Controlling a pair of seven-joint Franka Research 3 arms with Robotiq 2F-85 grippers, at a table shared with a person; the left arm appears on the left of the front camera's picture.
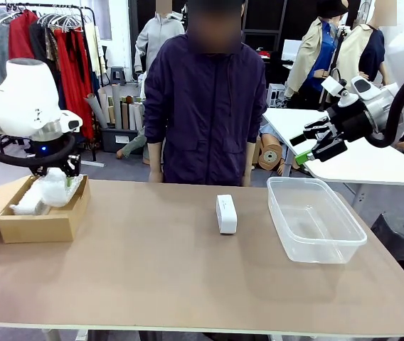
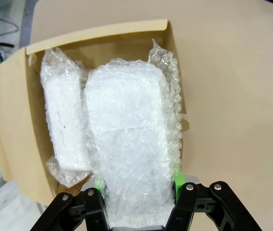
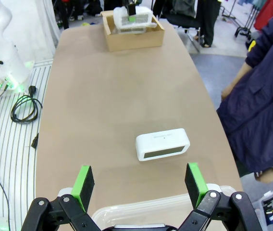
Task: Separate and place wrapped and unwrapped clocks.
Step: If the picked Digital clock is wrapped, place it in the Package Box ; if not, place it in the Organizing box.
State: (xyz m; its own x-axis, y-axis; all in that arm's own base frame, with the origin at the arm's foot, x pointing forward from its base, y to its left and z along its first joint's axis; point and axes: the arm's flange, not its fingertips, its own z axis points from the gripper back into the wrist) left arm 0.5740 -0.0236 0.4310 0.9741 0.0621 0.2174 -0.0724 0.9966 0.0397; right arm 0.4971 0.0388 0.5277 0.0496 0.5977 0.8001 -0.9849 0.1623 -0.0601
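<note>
My left gripper (image 1: 58, 172) is shut on a bubble-wrapped clock (image 2: 129, 144), held just above the open brown cardboard box (image 1: 42, 222) at the table's left. A second wrapped clock (image 2: 64, 120) lies inside the box beside it. The bare white unwrapped clock (image 1: 226, 213) lies on the table's middle, in front of the person; in the right wrist view the unwrapped clock (image 3: 163, 144) is ahead of the fingers. My right gripper (image 1: 314, 148) hangs open and empty in the air above the far end of the clear tub (image 1: 312, 220).
A person in a dark jacket (image 1: 205, 99) stands at the far edge, hands down. The clear plastic tub holds nothing. A white table (image 1: 373, 160) stands behind at the right. Bare brown tabletop (image 1: 152, 277) spreads between box and tub.
</note>
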